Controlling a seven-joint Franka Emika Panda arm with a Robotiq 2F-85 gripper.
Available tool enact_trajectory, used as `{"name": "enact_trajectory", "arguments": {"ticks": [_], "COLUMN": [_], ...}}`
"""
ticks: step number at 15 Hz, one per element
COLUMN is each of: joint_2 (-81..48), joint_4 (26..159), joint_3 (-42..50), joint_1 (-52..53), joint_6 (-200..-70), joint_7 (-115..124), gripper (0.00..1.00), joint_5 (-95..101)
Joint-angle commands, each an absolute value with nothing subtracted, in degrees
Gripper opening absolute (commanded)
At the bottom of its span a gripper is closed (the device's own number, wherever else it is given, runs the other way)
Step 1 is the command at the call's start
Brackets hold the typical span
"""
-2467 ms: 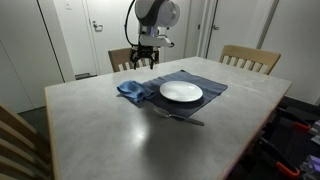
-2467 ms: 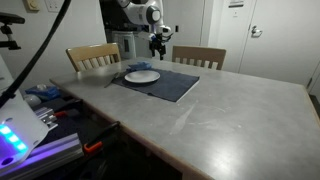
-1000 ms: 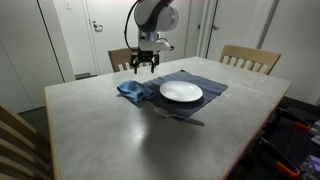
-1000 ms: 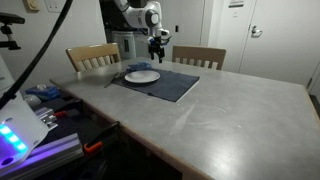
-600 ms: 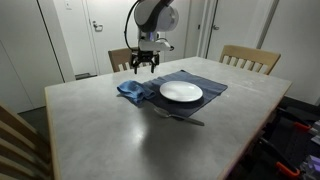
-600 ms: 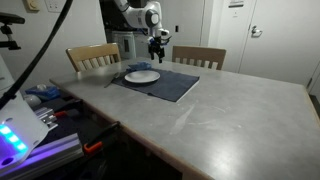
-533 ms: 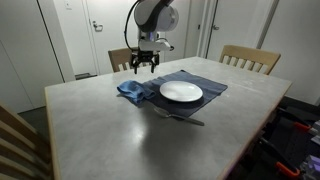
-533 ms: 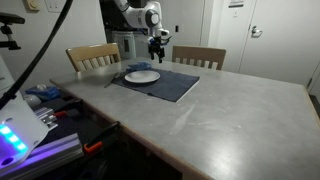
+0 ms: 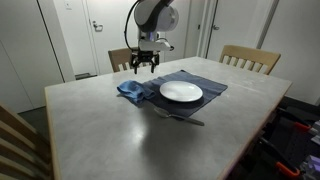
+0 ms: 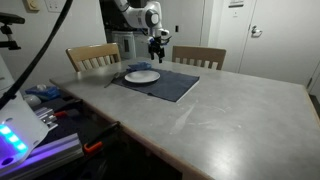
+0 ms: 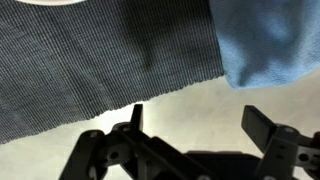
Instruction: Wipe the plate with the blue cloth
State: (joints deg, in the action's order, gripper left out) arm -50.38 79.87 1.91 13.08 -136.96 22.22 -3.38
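Observation:
A white plate [image 9: 181,92] sits on a dark grey placemat [image 9: 205,82] on the table; it also shows in the other exterior view [image 10: 142,76]. A crumpled blue cloth [image 9: 131,91] lies at the placemat's edge beside the plate. In the wrist view the cloth [image 11: 268,40] is at the top right, the placemat [image 11: 90,60] on the left. My gripper [image 9: 143,66] hangs open and empty in the air above and behind the cloth; its jaws [image 11: 195,125] frame bare tabletop. It also shows in an exterior view [image 10: 156,52].
A utensil [image 9: 185,119] lies at the placemat's near edge. Wooden chairs [image 9: 250,58] stand behind the table, another [image 9: 15,135] at the near corner. The grey tabletop [image 9: 120,140] stretches wide in front. Equipment [image 10: 30,120] stands beside the table.
The gripper has shifted slightly lower and sideways toward the cloth over the last seconds; since half a second ago nothing visibly moves.

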Motion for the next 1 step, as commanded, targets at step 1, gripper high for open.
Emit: {"name": "enact_trajectory", "arguments": {"ticks": [1], "joint_2": [-50.1], "joint_4": [80.4], "joint_3": [1.7], "joint_1": [13.3], "joint_6": [-137.2], "joint_7": [22.7], "gripper": [1.0], "joint_5": [-2.9]}}
